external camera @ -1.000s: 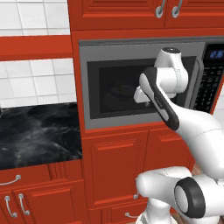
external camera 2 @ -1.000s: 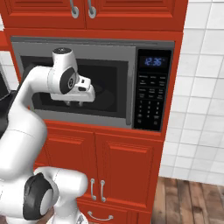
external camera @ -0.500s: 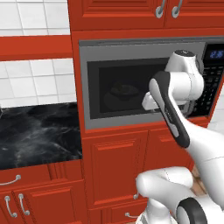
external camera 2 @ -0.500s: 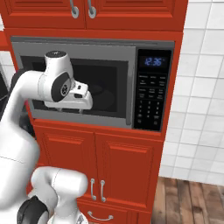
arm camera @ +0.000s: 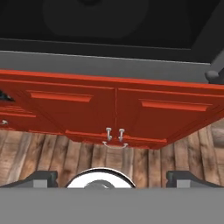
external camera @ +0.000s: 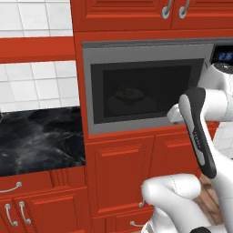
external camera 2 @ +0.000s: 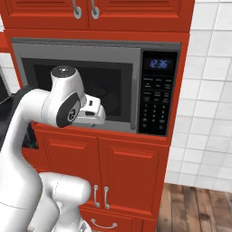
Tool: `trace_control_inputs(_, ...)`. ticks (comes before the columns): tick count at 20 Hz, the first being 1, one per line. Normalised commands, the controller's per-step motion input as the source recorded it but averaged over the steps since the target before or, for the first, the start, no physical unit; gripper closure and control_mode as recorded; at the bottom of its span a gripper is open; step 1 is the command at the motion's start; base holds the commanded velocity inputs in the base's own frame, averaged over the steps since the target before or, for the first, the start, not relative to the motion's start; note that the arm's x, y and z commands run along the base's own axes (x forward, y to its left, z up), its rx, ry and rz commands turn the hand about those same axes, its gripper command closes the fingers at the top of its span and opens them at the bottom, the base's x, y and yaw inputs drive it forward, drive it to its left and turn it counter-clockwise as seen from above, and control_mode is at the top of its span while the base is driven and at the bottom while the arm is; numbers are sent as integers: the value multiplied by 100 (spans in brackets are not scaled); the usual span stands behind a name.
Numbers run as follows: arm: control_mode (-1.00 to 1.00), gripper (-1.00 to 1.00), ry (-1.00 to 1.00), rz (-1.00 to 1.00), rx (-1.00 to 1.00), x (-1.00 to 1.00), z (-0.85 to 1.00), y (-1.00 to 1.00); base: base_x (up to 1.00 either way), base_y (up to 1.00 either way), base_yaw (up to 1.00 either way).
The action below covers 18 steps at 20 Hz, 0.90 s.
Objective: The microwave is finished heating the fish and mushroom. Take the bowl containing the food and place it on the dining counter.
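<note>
Red cabinets [external camera 2: 131, 167] fill the wall above & below the microwave [external camera: 145, 86], w/ white tile [external camera 2: 208, 90] to the right and a black marble counter [external camera: 41, 136] off to the left in left base view. Microwave door is shut; dark glass, blue display [external camera 2: 161, 63] lit over the black keypad [external camera 2: 156, 106]. White arm [external camera: 202, 123] reaches up in front of the door's right side, near the handle [arm camera: 216, 65]. Through the glass the bowl [external camera: 129, 93] shows dimly, sitting inside the microwave, centre; contents too dark to make out. Gripper [arm camera: 111, 177] hangs just in front of the door's lower edge, pointing down at the lower cabinet doors & wood floor [arm camera: 65, 162]; fingers [arm camera: 41, 178] spread wide apart, nothing between them.
</note>
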Motion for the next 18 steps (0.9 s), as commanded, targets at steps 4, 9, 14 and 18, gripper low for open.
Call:
trace_control_inputs(4,-100,-100,-12,0,4,-14,0,-67,0,0,0)
trace_control_inputs(9,-100,-100,-2,0,1,-2,0,-13,0,0,0)
trace_control_inputs(14,-100,-100,0,0,0,0,0,0,0,0,0)
trace_control_inputs(18,-100,-100,0,0,0,0,0,0,0,0,0)
